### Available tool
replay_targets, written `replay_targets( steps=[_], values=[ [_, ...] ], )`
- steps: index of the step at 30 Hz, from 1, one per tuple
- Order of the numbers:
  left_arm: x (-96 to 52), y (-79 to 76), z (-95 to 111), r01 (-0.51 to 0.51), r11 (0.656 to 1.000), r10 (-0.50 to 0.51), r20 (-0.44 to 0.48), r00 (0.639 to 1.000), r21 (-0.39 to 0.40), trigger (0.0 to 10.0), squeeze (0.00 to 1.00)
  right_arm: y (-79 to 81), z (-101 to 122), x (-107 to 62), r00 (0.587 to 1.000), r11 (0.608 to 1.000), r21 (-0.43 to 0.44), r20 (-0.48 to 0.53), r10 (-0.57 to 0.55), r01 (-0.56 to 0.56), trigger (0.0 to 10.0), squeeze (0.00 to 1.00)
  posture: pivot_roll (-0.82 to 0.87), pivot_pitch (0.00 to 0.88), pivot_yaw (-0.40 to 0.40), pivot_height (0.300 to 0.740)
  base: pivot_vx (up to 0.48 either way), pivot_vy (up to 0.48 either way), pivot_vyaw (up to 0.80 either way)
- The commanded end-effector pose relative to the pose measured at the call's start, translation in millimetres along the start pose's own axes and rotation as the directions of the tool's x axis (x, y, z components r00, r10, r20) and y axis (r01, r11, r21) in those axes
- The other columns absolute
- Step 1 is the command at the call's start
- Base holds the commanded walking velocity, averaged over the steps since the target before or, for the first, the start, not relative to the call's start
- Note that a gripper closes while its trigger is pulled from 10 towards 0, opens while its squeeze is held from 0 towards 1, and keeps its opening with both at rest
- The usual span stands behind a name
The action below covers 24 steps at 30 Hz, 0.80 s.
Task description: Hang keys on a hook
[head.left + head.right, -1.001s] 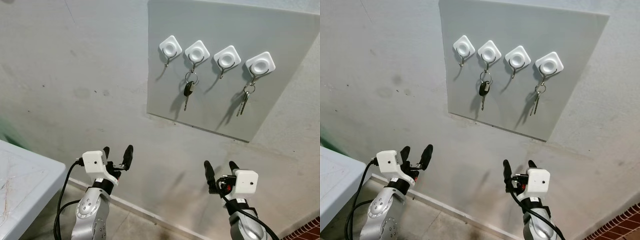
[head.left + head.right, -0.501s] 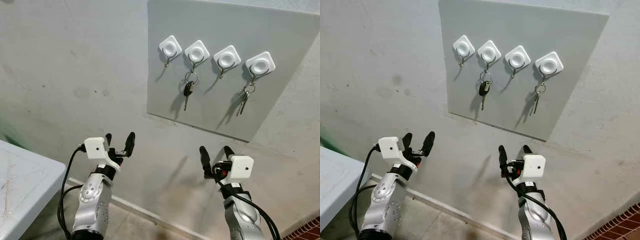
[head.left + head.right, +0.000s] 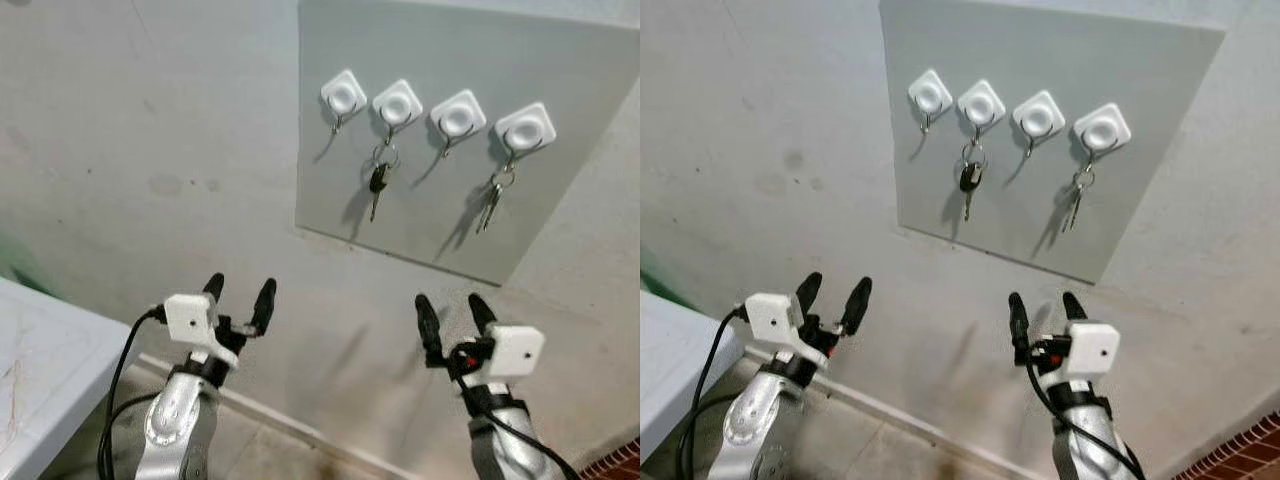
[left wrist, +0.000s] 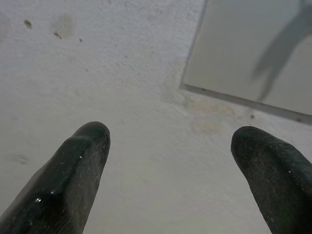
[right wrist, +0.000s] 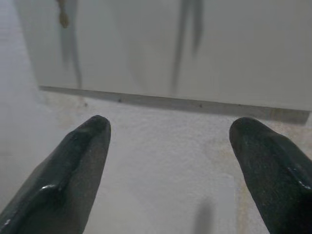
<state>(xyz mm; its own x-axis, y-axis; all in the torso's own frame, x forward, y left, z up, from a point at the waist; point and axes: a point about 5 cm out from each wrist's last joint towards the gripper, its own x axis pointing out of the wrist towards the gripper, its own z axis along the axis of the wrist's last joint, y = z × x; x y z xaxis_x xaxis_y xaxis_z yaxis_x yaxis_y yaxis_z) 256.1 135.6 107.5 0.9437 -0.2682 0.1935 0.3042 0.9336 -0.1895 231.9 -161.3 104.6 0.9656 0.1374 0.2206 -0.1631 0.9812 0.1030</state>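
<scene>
A grey board [image 3: 420, 210] on the wall carries a row of white hooks [image 3: 343, 96]. A black-headed key [image 3: 377, 180] hangs from the second hook from the left, and a silver key bunch [image 3: 489, 205] hangs from the rightmost hook [image 3: 524, 128]. The other two hooks are bare. My left gripper [image 3: 239, 297] is open below and left of the board, nothing between its fingers [image 4: 73, 170]. My right gripper [image 3: 448, 310] is open below the board's lower edge [image 5: 170, 102], also holding nothing.
A pale table corner [image 3: 40, 360] juts in at the lower left. The rough plaster wall [image 3: 150, 150] meets the floor at a skirting line [image 3: 290, 430]. Red brick paving [image 3: 1250, 455] shows at the lower right corner.
Both grippers rose half a second ago and have since dropped back a little. The right gripper has shifted slightly right. The keys hang as before.
</scene>
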Motion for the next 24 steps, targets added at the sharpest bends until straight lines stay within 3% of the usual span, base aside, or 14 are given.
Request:
replay_targets(
  steps=[1,6,17,24],
  values=[
    [-11.2,9.5,-5.6,-0.032,0.999,0.032,-0.040,0.999,-0.005,10.0,0.00,-8.7,-5.7,-11.2,0.999,1.000,-0.010,-0.047,-0.026,0.025,10.0,0.00,-0.01,0.000,-0.012,0.740,0.000,0.000,0.00],
    [-16.2,13.9,-9.4,-0.058,0.998,0.058,-0.072,0.996,0.002,10.0,0.00,-13.6,-11.7,-16.3,0.993,0.998,-0.006,-0.093,-0.066,0.065,10.0,0.00,-0.01,0.000,-0.013,0.740,0.000,0.000,0.00],
    [-7.2,19.1,-9.5,-0.106,0.994,0.108,-0.075,0.991,0.020,10.0,0.00,-13.8,-13.2,-10.3,0.992,0.996,-0.052,-0.098,-0.075,0.070,10.0,0.00,-0.01,0.000,-0.008,0.740,0.000,0.000,0.00],
    [-3.9,15.7,-9.9,-0.116,0.993,0.119,-0.074,0.990,0.035,10.0,0.00,-14.0,-14.9,-9.4,0.991,0.995,-0.065,-0.106,-0.080,0.073,10.0,0.00,-0.01,0.000,-0.010,0.740,0.000,0.000,0.80]
  ],
)
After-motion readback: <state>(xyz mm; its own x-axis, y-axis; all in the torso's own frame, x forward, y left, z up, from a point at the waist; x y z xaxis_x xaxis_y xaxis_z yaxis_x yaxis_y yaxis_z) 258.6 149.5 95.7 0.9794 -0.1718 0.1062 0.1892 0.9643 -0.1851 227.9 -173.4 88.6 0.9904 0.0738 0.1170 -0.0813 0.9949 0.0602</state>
